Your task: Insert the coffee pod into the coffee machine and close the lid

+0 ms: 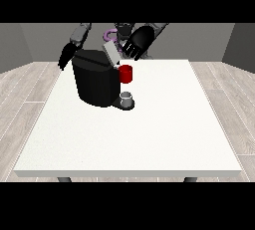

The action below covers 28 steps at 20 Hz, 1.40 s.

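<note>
The black coffee machine (95,82) stands on the white table (149,134), left of its middle. Its grey lid (110,53) is tilted up at the top. The hand at the view's right (137,42) is just behind and to the right of the lid, fingers straight and pointing down towards it. Beside the machine's back left corner hangs the hand at the view's left (66,56), fingers straight, holding nothing. A red thing at the machine (126,73) shows at its right side. A small grey thing (127,97) sits on the machine's dark base below it.
The table's front edge (129,173) is near the camera. Wooden floor and grey walls surround the table.
</note>
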Available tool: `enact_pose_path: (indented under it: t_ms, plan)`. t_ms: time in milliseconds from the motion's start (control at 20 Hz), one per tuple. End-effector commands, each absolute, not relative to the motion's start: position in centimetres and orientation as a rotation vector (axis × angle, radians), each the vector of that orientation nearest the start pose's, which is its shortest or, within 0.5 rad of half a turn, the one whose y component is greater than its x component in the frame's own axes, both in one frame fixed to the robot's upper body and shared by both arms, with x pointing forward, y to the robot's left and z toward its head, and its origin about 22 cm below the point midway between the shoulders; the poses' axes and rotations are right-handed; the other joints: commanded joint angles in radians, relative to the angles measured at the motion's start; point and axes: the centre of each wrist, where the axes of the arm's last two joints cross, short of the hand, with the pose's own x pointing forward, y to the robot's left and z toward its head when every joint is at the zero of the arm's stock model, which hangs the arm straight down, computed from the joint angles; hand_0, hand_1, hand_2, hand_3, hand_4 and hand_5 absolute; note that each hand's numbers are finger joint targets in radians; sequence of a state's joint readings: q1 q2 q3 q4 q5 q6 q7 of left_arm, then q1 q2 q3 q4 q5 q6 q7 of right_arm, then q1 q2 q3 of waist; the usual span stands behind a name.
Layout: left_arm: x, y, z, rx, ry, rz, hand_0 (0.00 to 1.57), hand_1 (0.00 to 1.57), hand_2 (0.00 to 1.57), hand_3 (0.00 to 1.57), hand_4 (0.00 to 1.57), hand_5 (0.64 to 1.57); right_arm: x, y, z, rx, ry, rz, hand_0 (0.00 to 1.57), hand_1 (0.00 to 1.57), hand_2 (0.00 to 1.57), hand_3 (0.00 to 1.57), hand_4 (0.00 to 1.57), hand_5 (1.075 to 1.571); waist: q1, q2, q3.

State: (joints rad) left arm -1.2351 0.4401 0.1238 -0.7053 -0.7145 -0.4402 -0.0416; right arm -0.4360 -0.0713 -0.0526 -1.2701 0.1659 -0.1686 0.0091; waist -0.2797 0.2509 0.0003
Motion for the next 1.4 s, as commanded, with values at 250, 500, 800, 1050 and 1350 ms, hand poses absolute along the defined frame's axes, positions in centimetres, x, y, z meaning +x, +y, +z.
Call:
enact_pose_path:
  t_ms: [250,500,800,1050,1350]
  plan:
    - [46.1,23.8,25.8,0.633,-1.545,-1.119,1.17,1.17,1.24,1.22,0.46,1.571,34.5,-22.6,5.6,-0.250,-1.710,0.119,0.00,0.00,0.00,0.00,0.19,1.571,-0.025,0.038,0.0001]
    - [46.2,23.5,25.9,0.606,-1.564,-1.136,1.24,1.24,1.29,1.22,0.43,1.571,34.8,-20.8,5.7,-0.275,-1.707,0.114,0.00,0.00,0.00,0.00,0.00,1.571,0.010,0.052,-0.0001]
    - [46.4,24.7,25.3,0.621,-1.530,-1.095,1.19,1.19,1.23,1.19,0.43,1.571,35.3,-20.8,8.5,-0.246,-1.723,0.139,0.00,0.00,0.00,0.00,0.00,1.571,-0.042,0.048,-0.0007]
    - [46.4,23.2,24.2,0.599,-1.534,-1.126,1.17,1.17,1.24,1.19,0.41,1.571,34.0,-21.7,4.4,-0.252,-1.667,0.106,0.00,0.00,0.00,0.00,0.00,1.571,-0.018,0.019,-0.0002]
    - [45.8,24.6,31.2,0.676,-1.627,-1.116,1.20,1.20,1.25,1.20,0.37,1.571,35.3,-21.2,5.8,-0.279,-1.723,0.111,0.00,0.00,0.00,0.00,0.00,1.571,-0.012,0.092,0.0001]
